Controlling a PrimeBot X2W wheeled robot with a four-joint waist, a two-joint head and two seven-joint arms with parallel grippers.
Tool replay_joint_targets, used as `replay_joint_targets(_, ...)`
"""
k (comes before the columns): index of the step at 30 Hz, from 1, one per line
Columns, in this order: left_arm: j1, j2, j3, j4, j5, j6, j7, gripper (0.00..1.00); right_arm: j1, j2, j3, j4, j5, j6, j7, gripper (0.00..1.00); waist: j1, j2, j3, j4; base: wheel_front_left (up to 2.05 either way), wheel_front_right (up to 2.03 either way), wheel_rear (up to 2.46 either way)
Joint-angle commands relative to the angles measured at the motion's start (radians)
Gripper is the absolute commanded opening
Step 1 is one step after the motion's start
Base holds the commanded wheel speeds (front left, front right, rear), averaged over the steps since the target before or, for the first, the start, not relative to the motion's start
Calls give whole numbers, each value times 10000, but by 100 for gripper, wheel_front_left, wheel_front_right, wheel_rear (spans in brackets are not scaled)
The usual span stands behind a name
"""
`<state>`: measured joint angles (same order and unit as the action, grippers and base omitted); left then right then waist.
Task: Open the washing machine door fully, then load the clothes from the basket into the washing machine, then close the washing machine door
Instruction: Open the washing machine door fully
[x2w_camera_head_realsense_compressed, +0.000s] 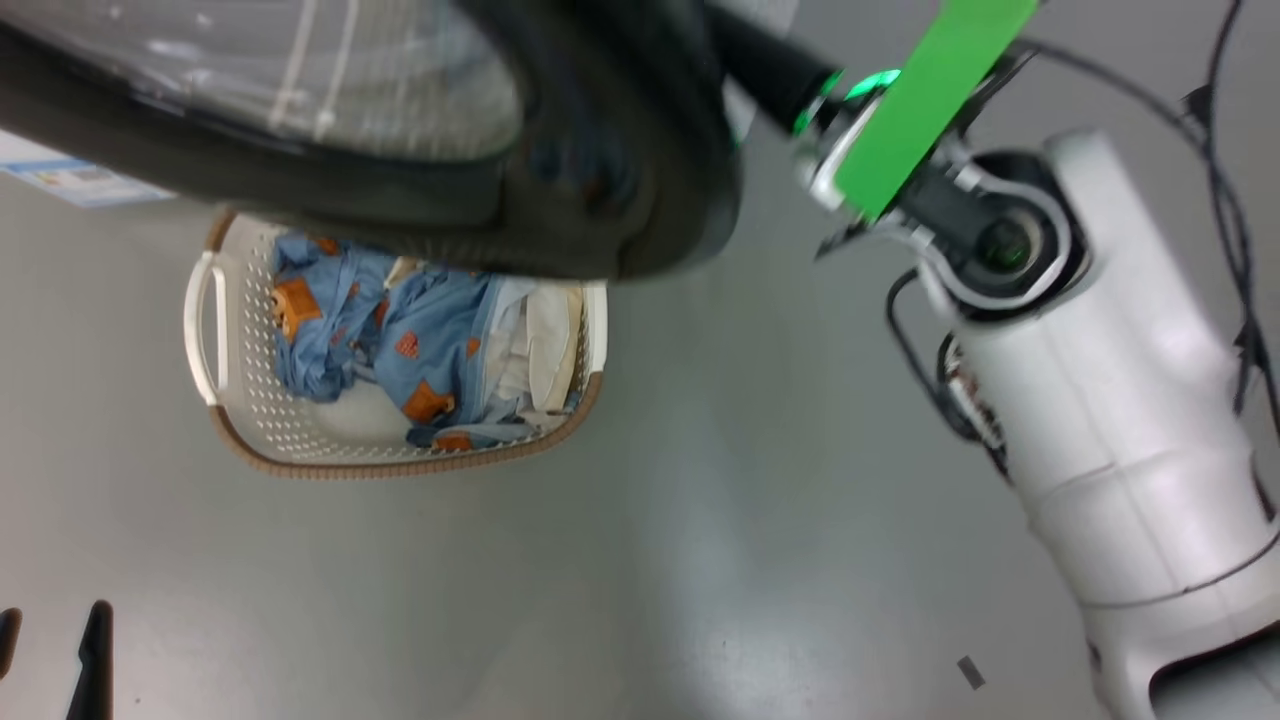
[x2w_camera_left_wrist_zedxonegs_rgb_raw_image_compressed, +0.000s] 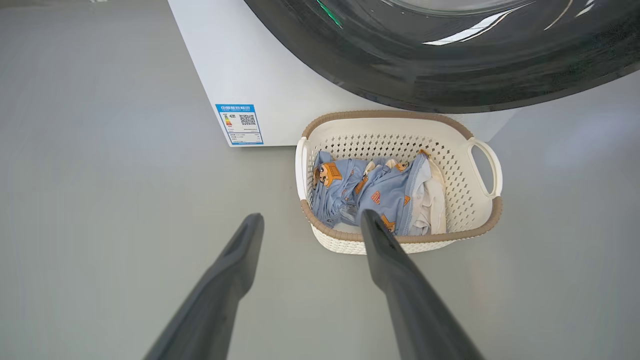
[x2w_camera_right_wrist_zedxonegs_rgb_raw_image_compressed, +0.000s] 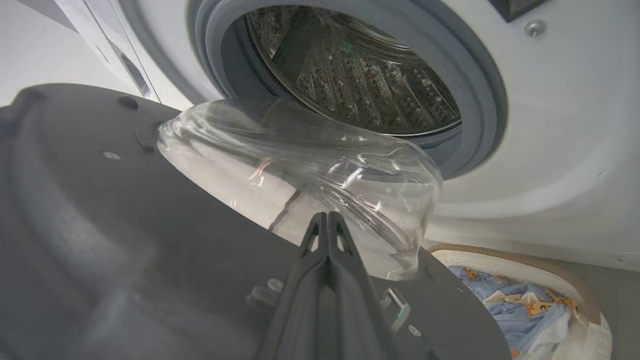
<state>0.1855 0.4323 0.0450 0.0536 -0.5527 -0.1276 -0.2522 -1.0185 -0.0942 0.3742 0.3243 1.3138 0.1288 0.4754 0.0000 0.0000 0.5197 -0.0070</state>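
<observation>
**Door swung out, loading not yet begun**

The washing machine door (x2w_camera_right_wrist_zedxonegs_rgb_raw_image_compressed: 100, 225) is seen swung away from the washing machine (x2w_camera_right_wrist_zedxonegs_rgb_raw_image_compressed: 550, 125), so the steel drum (x2w_camera_right_wrist_zedxonegs_rgb_raw_image_compressed: 360, 75) is exposed and appears empty; whether the door is fully open cannot be judged. The right hand (x2w_camera_right_wrist_zedxonegs_rgb_raw_image_compressed: 327, 220) is held with its fingers pressed together, empty, close over the door's inner face beside the glass bowl. The left hand (x2w_camera_left_wrist_zedxonegs_rgb_raw_image_compressed: 311, 216) is spread wide and empty above the floor (x2w_camera_left_wrist_zedxonegs_rgb_raw_image_compressed: 100, 200), just beside the basket (x2w_camera_left_wrist_zedxonegs_rgb_raw_image_compressed: 390, 116). The basket is set on the floor at the machine's front lower edge, beneath the door, with the clothes (x2w_camera_left_wrist_zedxonegs_rgb_raw_image_compressed: 370, 192) heaped inside. Loading and closing are judged to remain.
</observation>
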Motion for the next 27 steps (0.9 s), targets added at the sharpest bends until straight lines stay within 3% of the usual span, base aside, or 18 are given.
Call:
replay_joint_targets(1,-300,139,398,-54,94,-31,-95,100,380,434,391,-393,135,19,172,0,0,0,-320,-126,0,0,0)
replay_joint_targets(17,-761,-804,-150,401,383,-31,-95,100,2204,439,2777,-964,1651,19,384,0,0,0,-2051,469,0,0,0)
replay_joint_targets(27,-1262,-1335,-919,598,571,-31,-95,100,2544,439,4175,-834,3019,19,-181,0,0,0,-2876,1169,0,0,0)
